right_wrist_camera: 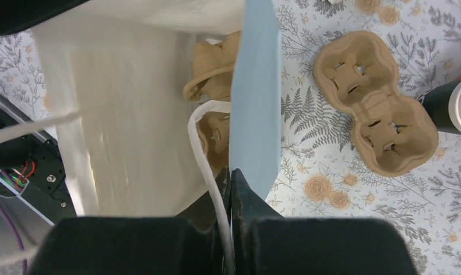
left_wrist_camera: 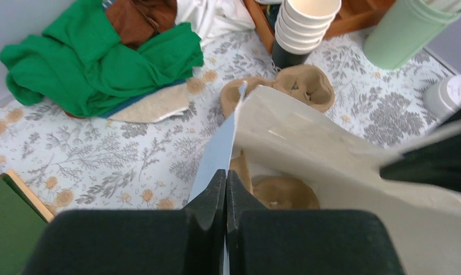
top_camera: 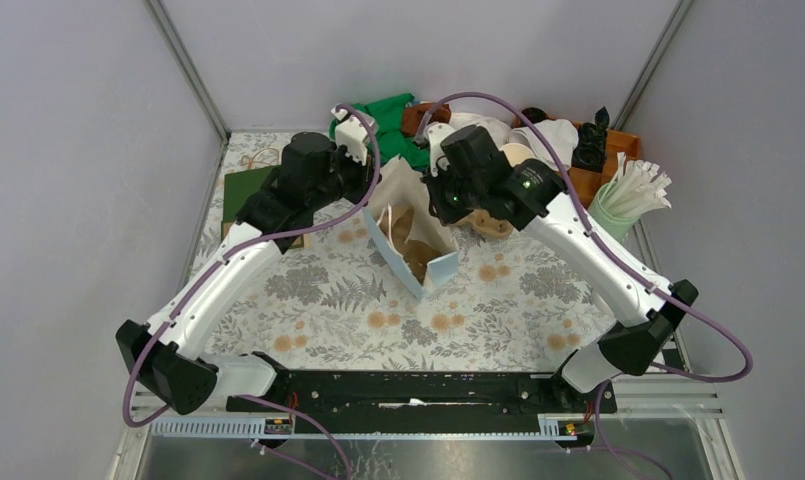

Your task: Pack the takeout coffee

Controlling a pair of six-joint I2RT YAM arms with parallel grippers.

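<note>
Your left end effector (left_wrist_camera: 225, 177) is pressed together on the rim of the bag (left_wrist_camera: 285, 126), pinching the pale blue wall at a fold. Your right end effector (right_wrist_camera: 230, 180) is also pressed together. It pinches the opposite rim, and the white cord handle (right_wrist_camera: 204, 143) hangs down across the front of its fingers. With both rims gripped, the bag's mouth gapes wide and shows its white inner walls.

Down in the bag lies a brown pulp tray (left_wrist_camera: 285, 193). No lidded cup shows inside it from either wrist view.

A second tray (right_wrist_camera: 371, 109) lies flat on the flowered desk (left_wrist_camera: 130, 149), just beside the bag on its outer side, with its cup wells facing up. Beyond that tray stands a stack of lidless cups (left_wrist_camera: 305, 26), nested upright, the lowest one dark.

The coffee (left_wrist_camera: 452, 94) is outside the bag. It stands upright on the desk with its white lid on, at the right edge of the left wrist view and partly cut off there. It is apart from the bag and near a pale green tumbler (left_wrist_camera: 408, 31). In the overhead view that tumbler holds white straws (top_camera: 640, 185) and stands at the desk's right side. I cannot pick out the coffee overhead.

Off to the left, a crumpled green cloth (left_wrist_camera: 102, 57) lies at the back of the desk, well apart from the coffee.
</note>
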